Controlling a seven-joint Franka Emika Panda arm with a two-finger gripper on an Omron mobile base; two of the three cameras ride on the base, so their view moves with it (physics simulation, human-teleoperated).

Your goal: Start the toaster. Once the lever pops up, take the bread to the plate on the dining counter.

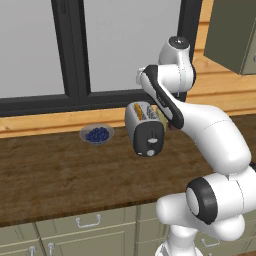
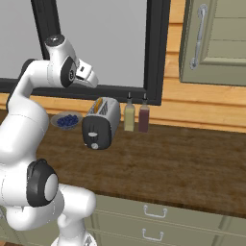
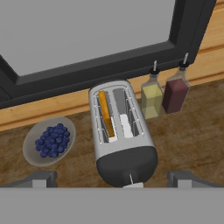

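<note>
The toaster stands on the bench with the bread in its left slot. The gripper hovers spread above. The slice is probably light and brittle; I would pinch its top edge.

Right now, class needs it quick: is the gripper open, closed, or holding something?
Gripper: open, holding nothing, poised above the toaster.

Brushed silver metal toaster with matt black end sits on wood-grain counter.
</note>
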